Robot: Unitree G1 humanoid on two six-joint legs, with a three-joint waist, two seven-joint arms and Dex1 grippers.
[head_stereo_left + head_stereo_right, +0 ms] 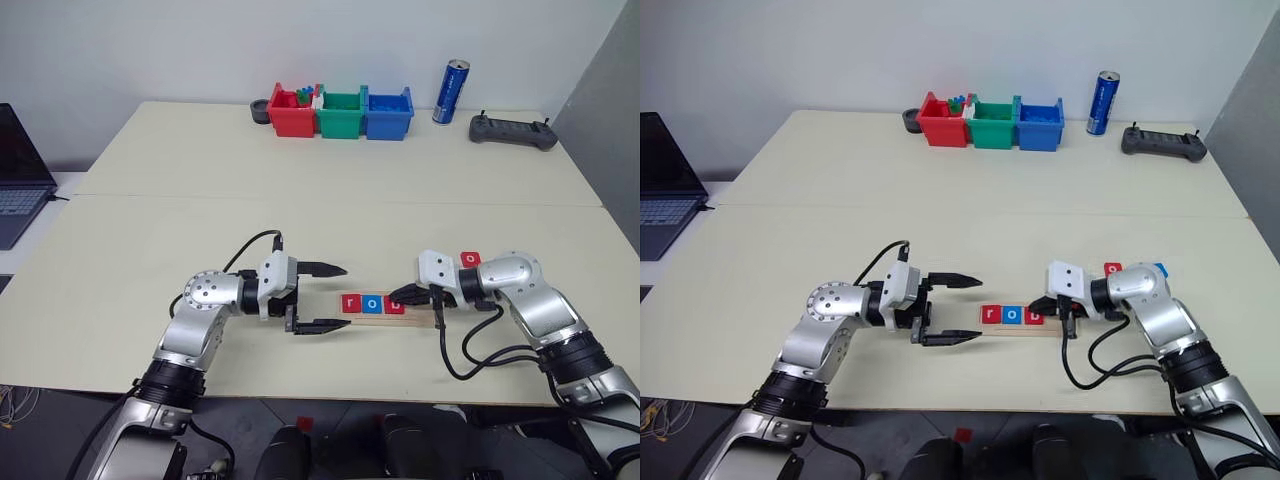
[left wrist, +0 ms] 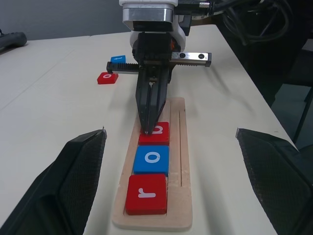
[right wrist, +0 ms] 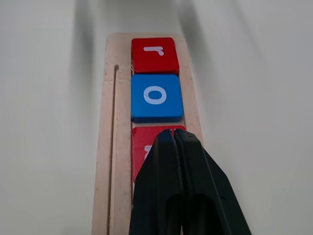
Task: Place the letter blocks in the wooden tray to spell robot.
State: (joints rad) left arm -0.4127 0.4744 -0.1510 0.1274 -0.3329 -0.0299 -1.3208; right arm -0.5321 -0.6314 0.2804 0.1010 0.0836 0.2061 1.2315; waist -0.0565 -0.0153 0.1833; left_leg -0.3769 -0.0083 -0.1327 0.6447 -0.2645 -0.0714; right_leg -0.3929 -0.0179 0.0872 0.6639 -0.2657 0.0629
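Right end effector [image 2: 146,128], pressed together, tip on the red b block [image 2: 157,133]; any sideways drag could skew it in the wooden tray [image 2: 179,196].

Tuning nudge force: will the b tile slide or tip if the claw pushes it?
Likely slides: the b tile is flat and low, lying in the tray. Probably stiff and light. The shut right claw tip rests on it, so it may skid against the o tile.

You see the wooden tray [image 2: 178,161] holding red r [image 2: 145,194], blue o [image 2: 151,159] and a third red block [image 2: 155,133], the right hand [image 2: 147,128] pressing closed fingertips on it.
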